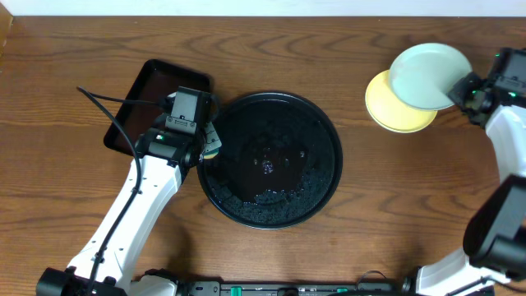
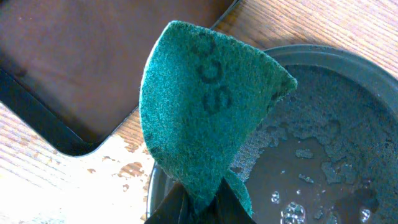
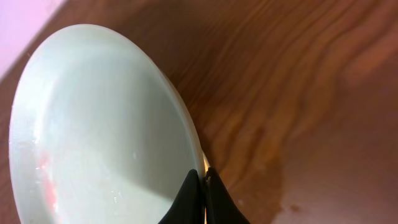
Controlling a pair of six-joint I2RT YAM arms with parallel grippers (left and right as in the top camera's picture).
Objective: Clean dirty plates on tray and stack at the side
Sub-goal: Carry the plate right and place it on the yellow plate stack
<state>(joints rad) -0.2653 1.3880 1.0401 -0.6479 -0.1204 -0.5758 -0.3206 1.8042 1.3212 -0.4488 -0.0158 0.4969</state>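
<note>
At the table's far right, away from the large round black tray (image 1: 332,136), the right gripper (image 3: 202,180) pinches just the rim of a wet pale mint-blue round plate (image 1: 426,74) overlapping a pale yellow round plate (image 1: 391,113), so it may slip and land askew.

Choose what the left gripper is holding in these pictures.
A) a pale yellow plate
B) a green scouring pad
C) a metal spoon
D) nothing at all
B: the left gripper is shut on a folded green scouring pad, held by the rim of the round black tray.
</note>
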